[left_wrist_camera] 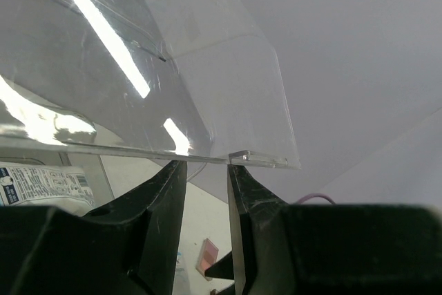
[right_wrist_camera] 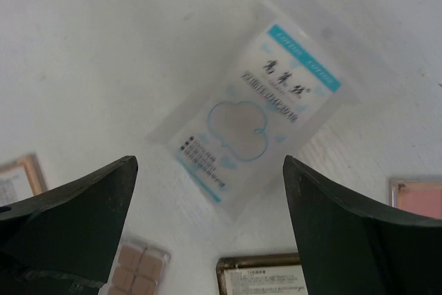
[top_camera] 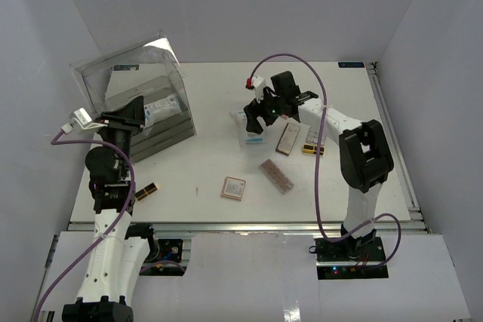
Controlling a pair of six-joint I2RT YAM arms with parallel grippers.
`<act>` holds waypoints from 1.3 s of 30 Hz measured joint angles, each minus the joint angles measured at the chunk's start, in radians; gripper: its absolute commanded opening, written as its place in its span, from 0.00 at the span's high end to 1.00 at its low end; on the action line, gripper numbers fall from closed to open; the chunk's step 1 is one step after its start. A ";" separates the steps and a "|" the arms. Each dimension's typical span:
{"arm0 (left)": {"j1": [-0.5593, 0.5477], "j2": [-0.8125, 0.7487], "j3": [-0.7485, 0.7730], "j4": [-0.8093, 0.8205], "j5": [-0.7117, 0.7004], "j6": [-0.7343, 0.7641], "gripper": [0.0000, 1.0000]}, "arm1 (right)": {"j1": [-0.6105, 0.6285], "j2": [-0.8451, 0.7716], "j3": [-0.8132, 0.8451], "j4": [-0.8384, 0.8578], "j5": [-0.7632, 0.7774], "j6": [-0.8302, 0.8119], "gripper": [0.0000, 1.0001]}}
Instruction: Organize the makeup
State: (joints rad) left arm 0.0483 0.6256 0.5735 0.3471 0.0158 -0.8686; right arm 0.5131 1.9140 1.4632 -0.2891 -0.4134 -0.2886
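Above the clear sachet (right_wrist_camera: 248, 119), right claw (right_wrist_camera: 207, 205) gapes wide: descend centred, pinch its edge. Left claw (left_wrist_camera: 206, 177) holds the box lid (left_wrist_camera: 207, 88) up, narrow.

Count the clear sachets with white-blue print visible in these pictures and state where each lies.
2. One sachet on the table, partly under the right arm's open fingers; one sachet in the box, inside the clear plastic box at left. More may be hidden.

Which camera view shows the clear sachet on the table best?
The right wrist view: the sachet lies fully visible between the open right end effector fingers. The top external view shows it small, partly hidden. The left wrist view shows only a bit of it at the bottom edge.
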 measured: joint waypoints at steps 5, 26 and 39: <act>0.000 -0.001 0.000 0.000 0.000 0.001 0.59 | -0.033 0.108 0.103 0.038 0.067 0.235 0.02; 0.000 -0.026 0.000 -0.001 0.001 -0.006 0.59 | -0.034 0.224 0.090 0.083 0.104 0.443 0.58; 0.000 -0.041 0.000 -0.004 0.003 -0.014 0.59 | -0.010 0.059 0.060 0.025 0.012 0.121 0.86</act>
State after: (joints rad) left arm 0.0483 0.5850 0.5735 0.3428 0.0193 -0.8824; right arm 0.5034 1.9728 1.5234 -0.2637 -0.4017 -0.1674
